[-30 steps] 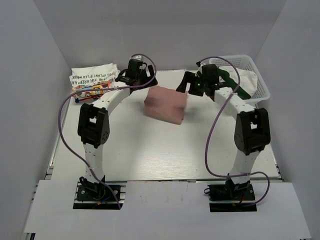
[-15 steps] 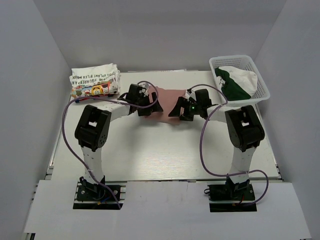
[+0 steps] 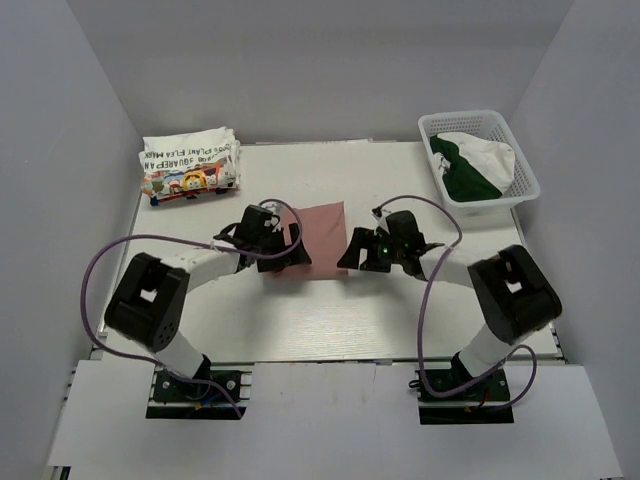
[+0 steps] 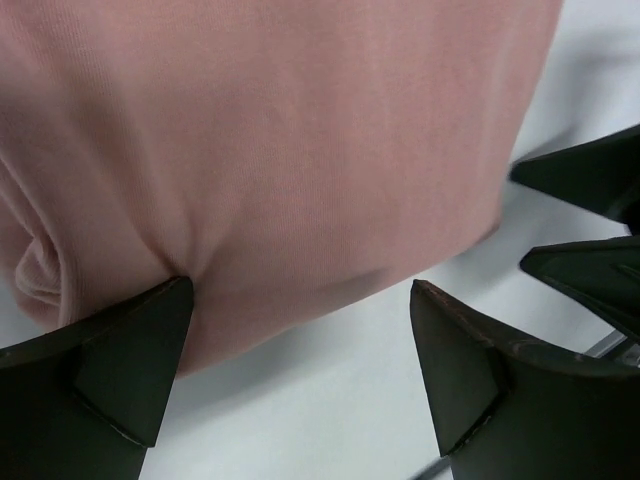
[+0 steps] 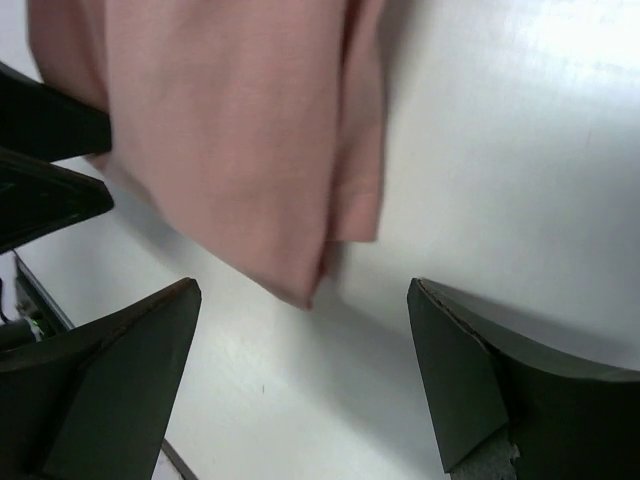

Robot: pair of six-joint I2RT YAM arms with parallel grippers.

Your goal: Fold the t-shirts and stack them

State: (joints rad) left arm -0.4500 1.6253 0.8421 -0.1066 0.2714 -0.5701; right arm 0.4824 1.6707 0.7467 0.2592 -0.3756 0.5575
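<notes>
The dusty-pink shirt (image 3: 318, 228) lies folded on the table between my two grippers. It fills the top of the left wrist view (image 4: 280, 150) and the upper left of the right wrist view (image 5: 220, 130). My left gripper (image 3: 288, 256) (image 4: 300, 290) is open at the shirt's near left edge, with one fingertip (image 4: 150, 330) touching the cloth. My right gripper (image 3: 354, 252) (image 5: 303, 290) is open and empty at its near right corner. The white shirt with lettering and cartoon graphics (image 3: 188, 165) lies folded at the back left.
A white basket (image 3: 528, 180) at the back right holds green and white cloth (image 3: 470, 160). Grey walls close in the left, right and back sides. The table top (image 3: 330, 310) is white.
Both arms have come down and toward the near side with the pink shirt. It now lies flat on the table, and both grippers stand open at its near edge.
</notes>
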